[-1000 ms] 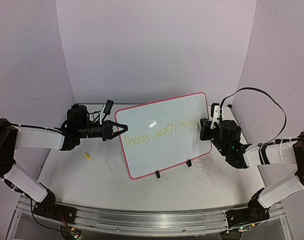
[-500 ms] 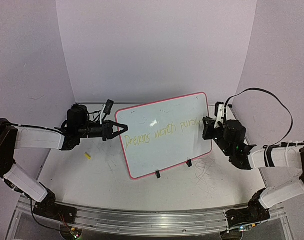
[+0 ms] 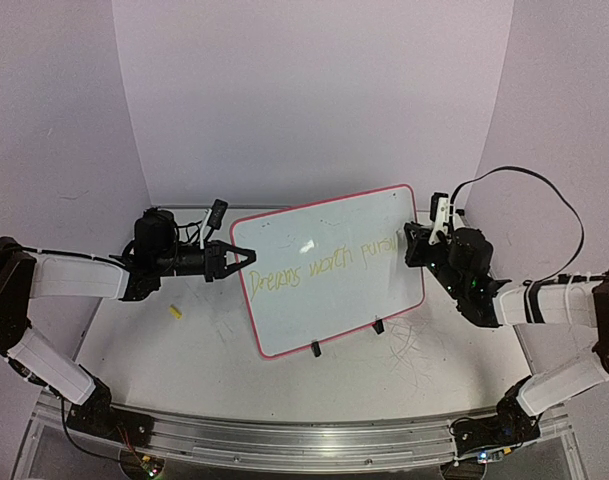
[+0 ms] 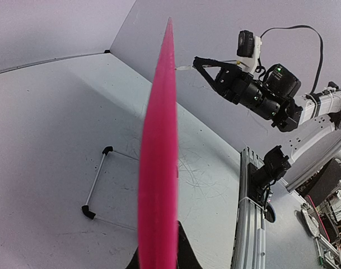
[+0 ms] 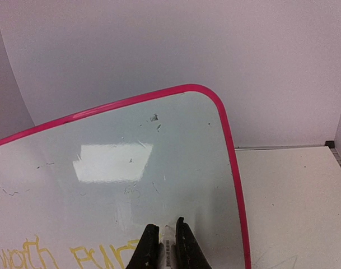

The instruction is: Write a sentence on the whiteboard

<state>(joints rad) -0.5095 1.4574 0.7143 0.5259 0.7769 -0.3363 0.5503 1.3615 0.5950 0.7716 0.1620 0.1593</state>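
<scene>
Right end effector (image 5: 166, 227) pinches a marker (image 5: 167, 249) against the whiteboard (image 3: 324, 300); left end effector (image 3: 247, 255) clamps its edge.

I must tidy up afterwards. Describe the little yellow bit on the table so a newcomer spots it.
Find the pink-rimmed whiteboard standing mid-table. Left of it, on the near side of the left arm, a short yellow piece lies flat on the tabletop. It is the only loose yellow object; the other yellow is writing on the board.
</scene>
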